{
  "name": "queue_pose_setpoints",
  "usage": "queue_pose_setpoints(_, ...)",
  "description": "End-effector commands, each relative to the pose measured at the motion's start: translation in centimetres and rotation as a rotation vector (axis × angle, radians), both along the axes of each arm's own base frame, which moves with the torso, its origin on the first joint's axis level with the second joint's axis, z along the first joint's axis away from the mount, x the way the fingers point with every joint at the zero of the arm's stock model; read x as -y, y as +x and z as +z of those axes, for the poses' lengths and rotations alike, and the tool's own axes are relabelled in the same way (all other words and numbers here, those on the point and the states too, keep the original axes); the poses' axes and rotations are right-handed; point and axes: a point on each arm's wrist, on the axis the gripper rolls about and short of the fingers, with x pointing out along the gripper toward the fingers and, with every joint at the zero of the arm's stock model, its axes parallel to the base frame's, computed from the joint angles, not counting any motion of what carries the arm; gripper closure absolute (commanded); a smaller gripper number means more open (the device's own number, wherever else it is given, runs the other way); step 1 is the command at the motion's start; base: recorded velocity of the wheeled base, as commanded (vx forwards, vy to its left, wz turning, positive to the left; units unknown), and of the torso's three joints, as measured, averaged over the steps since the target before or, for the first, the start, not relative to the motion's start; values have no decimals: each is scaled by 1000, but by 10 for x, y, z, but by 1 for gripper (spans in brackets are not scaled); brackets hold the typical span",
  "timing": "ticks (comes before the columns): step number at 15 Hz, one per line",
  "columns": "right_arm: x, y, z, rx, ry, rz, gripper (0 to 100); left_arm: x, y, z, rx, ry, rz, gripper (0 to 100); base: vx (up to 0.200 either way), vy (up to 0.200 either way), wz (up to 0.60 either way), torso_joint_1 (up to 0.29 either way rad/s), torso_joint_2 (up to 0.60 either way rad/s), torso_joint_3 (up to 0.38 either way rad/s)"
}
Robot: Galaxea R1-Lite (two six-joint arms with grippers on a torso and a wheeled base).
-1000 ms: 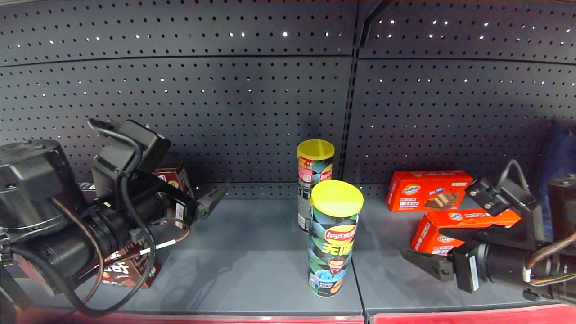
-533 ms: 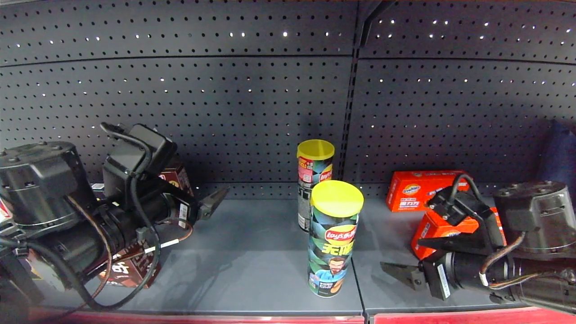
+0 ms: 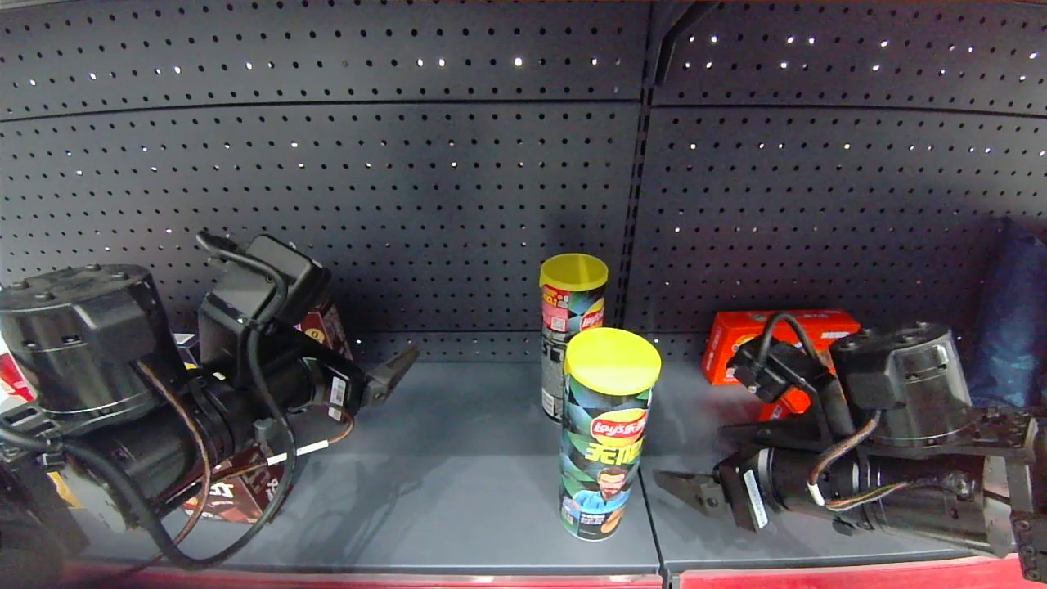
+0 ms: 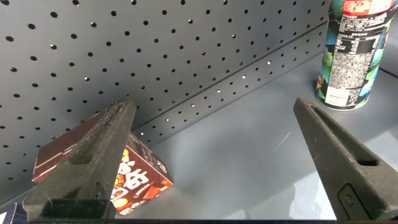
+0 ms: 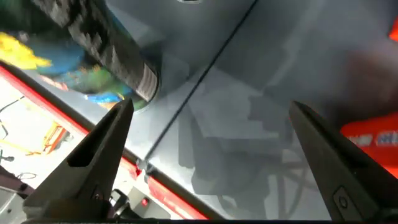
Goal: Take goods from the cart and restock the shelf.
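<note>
Two chip cans with yellow lids stand mid-shelf, the front can [image 3: 607,433] ahead of the back can [image 3: 572,327]. My left gripper [image 3: 391,372] hovers open and empty over the shelf floor [image 3: 458,474], left of the cans. In the left wrist view the left gripper [image 4: 214,109] faces the pegboard, with a brown box [image 4: 134,180] to one side and the back can [image 4: 351,53] to the other. My right gripper [image 3: 695,466] is open and empty, low over the shelf just right of the front can. In the right wrist view the right gripper [image 5: 210,112] has the blurred front can [image 5: 93,56] close by.
Brown boxes [image 3: 237,491] sit on the shelf's left, partly behind my left arm. Orange boxes [image 3: 740,335] lie at the right, partly hidden by my right arm, with one orange box [image 5: 373,137] near that gripper. A blue bag [image 3: 1014,327] stands far right. The red shelf lip [image 3: 491,579] runs along the front.
My right arm has swung left along the shelf, bringing its open gripper close to the front can. My left arm shifted slightly right and down. The cans and boxes stayed put.
</note>
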Motion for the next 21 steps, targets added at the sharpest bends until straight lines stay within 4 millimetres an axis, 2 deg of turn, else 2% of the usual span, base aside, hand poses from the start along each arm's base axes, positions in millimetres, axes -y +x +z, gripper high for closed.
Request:
queue_pose_setpoints(1,-3,3,-2,-3,-3,1,0,0,1,-1,-6,1,0,0,0,0,0,0,0,0)
queue_pose_setpoints(8,-14,17,-4,4,5,8,0,1,0,-3,-8,9,-3,0,0,0,0,0,0,0)
queue_pose_setpoints(21,-22,13,-5,8,10,39,0,-2,-5,-10,-32,18,-4,0,0,0,0,0,0,0)
